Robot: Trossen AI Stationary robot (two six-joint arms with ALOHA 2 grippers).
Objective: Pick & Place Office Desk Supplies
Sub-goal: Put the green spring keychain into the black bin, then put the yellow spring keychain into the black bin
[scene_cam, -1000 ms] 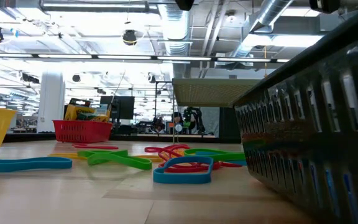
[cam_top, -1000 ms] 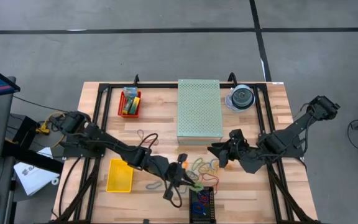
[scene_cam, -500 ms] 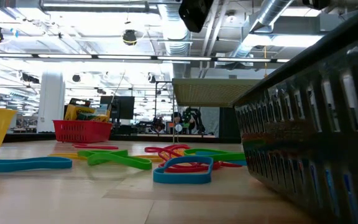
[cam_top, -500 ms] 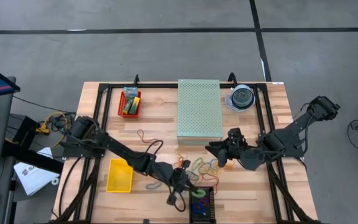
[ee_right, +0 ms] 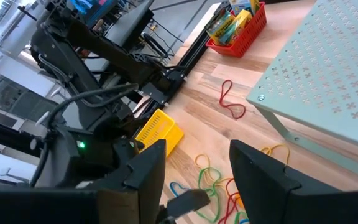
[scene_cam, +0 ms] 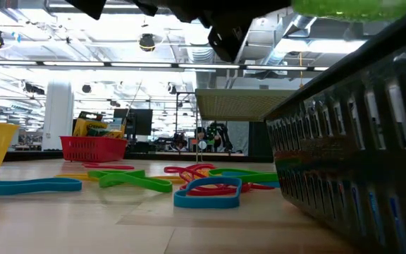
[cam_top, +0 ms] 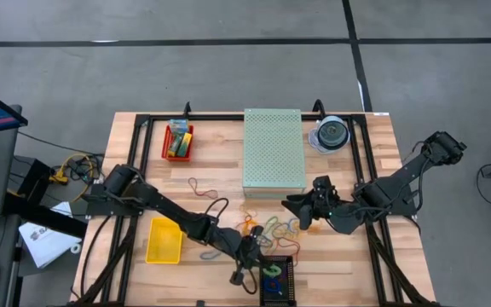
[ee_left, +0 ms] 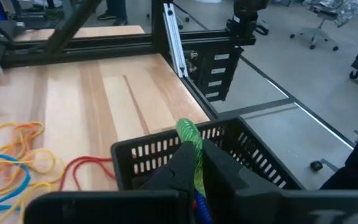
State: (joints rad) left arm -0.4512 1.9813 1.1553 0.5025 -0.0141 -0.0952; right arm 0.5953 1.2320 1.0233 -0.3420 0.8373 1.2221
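Note:
My left gripper (cam_top: 259, 264) hangs over the black slotted basket (cam_top: 291, 280) at the table's near edge, shut on a green rubber band (ee_left: 188, 132). More rubber bands in several colours (cam_top: 277, 228) lie flat on the wood just beyond the basket. A red one (cam_top: 199, 186) and a blue one (cam_top: 212, 253) lie apart from them. Crayon boxes (cam_top: 177, 139) stand in a red basket at the far left. My right gripper (ee_right: 194, 180) waits open above the table, right of the pile (ee_right: 213, 180). My left gripper pinches the green rubber band (ee_left: 196, 152) between its two fingers. The fingers slant down from the table's left. One end of the band curls out past the fingertips, and the band is lifted clear above the black basket's inside (ee_left: 229, 140).
A pale green perforated box (cam_top: 274, 152) stands at the far middle, with a clear disc case (cam_top: 332, 134) to its right. A yellow basket (cam_top: 164, 240) sits near left. The black basket's wall (scene_cam: 351, 141) fills the right of the low view. Bare wood lies left of the bands.
My left gripper has sunk and gone toward the table's near right, from beside the pile to above the black basket. It has carried the green rubber band along, still shut on it. In the low view it has come into sight at the top.

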